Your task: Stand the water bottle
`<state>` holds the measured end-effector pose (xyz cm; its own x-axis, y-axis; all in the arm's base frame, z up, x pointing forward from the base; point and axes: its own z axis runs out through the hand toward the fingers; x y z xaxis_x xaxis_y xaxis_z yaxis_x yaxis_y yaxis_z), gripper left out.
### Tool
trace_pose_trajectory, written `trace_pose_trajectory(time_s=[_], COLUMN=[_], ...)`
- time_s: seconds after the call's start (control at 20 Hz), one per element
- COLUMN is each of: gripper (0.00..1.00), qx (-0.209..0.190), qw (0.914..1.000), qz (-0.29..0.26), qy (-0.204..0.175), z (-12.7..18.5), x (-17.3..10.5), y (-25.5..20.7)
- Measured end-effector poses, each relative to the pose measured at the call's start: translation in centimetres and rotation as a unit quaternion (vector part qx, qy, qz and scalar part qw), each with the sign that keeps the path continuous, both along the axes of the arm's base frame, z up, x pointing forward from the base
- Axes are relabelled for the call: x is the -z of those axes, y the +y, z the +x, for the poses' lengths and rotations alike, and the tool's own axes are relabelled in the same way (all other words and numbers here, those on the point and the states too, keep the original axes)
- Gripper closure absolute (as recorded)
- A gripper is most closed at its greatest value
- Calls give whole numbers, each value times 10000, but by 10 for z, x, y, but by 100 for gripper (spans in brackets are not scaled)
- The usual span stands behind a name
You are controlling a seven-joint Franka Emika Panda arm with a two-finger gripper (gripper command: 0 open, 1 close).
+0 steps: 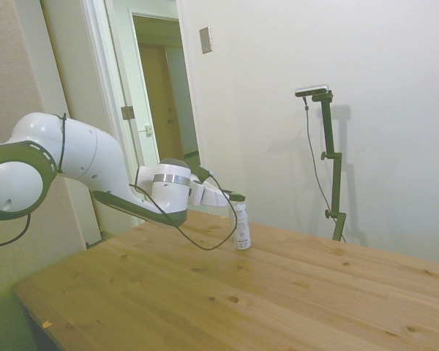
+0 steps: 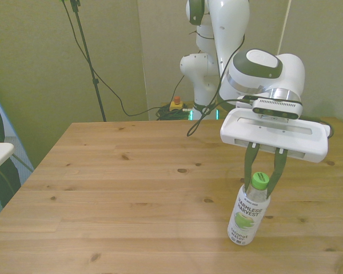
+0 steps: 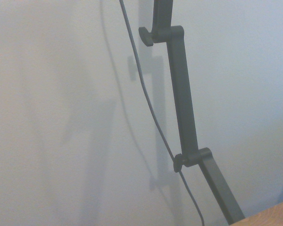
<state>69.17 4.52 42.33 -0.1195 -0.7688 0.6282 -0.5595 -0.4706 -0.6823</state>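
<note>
The water bottle stands nearly upright on the wooden tabletop, at about five o'clock in the front view, its green cap gripped between the fingers of the gripper.

One water bottle stands on the one wooden table, near the table's front edge, with one green cap. One robot hand with two fingers is at that cap.
</note>
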Motion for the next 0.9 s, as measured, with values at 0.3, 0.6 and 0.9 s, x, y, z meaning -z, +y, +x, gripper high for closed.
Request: trace_pose_trajectory(time_s=[0.3, 0.6, 0.9], gripper=[0, 0, 0], qx=[2, -24, -176], qw=[10000, 9999, 9994], qz=[33, 113, 305], qy=[7, -41, -41], z=[0, -3, -33], x=[0, -9, -32], y=[-2, -7, -12])
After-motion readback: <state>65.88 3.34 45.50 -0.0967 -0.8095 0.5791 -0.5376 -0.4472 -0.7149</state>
